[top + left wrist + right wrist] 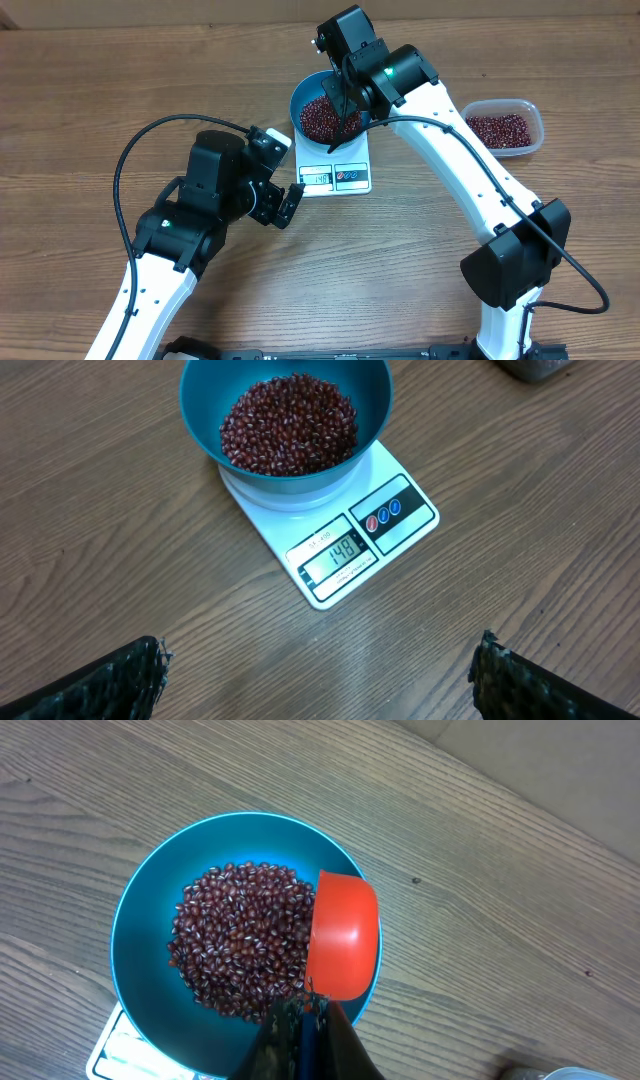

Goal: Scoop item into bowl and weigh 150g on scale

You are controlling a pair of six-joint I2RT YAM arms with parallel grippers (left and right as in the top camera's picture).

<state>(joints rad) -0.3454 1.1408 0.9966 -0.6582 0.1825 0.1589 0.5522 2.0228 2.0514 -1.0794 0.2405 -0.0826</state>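
Observation:
The blue bowl (pixel 297 100) stands on the white scale (pixel 335 175) and holds a heap of red-brown beans (pixel 318 118). In the left wrist view the bowl (pixel 200 415), the beans (pixel 288 422) and the scale (pixel 360 545) show clearly, and the display reads 148. My right gripper (pixel 305 1010) is shut on the handle of an orange-red scoop (pixel 343 935). The scoop is tipped over the right side of the bowl (pixel 140 950), just above the beans (pixel 240 940). My left gripper (pixel 290 203) hangs open and empty by the scale's front left corner, fingers (pixel 110 685) wide apart.
A clear plastic tub (pixel 503 127) with more beans sits at the right of the table, beyond the right arm. The right arm reaches in an arc from the front right over the scale. Bare wooden tabletop (pixel 320 650) lies under the left gripper.

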